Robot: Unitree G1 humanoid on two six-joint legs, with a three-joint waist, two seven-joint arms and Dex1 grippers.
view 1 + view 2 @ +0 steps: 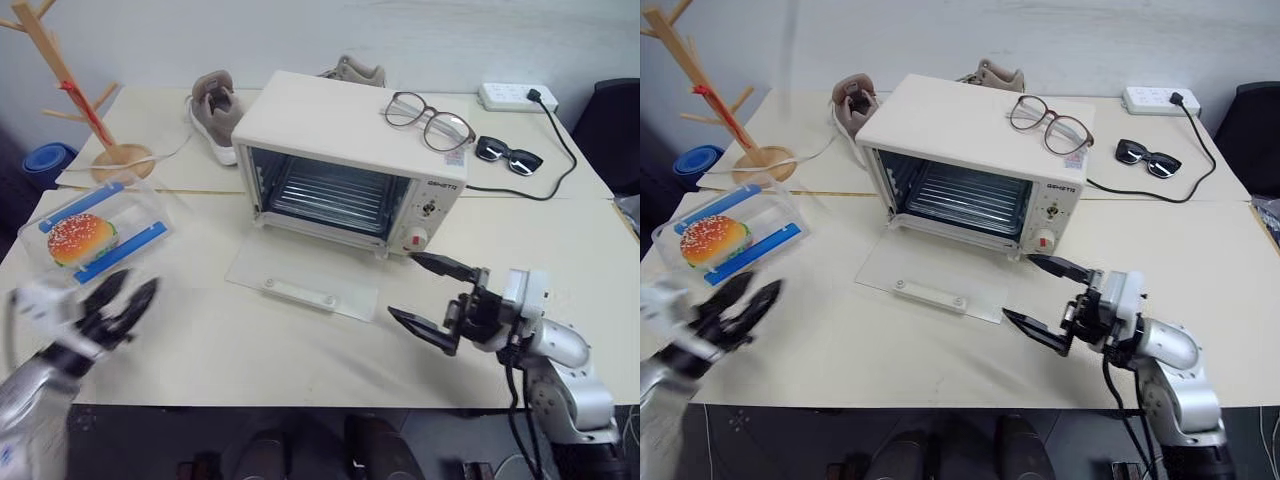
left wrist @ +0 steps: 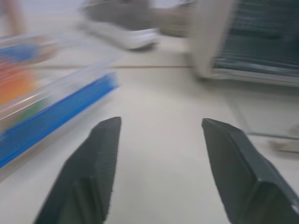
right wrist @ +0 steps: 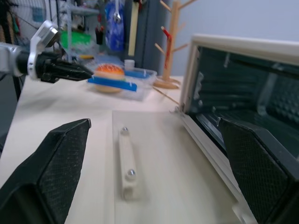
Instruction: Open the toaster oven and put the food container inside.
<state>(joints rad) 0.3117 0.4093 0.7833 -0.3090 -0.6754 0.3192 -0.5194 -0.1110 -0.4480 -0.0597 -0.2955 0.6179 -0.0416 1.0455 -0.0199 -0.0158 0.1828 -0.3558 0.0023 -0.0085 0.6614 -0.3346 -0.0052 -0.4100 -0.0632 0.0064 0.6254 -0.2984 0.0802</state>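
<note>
one food container (image 1: 95, 237) just beyond left pincer (image 1: 122, 303).

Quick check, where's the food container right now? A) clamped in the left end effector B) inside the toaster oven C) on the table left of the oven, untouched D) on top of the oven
C: the food container sits on the table to the left of the toaster oven, whose door lies open; the left end effector is open just short of it.
</note>
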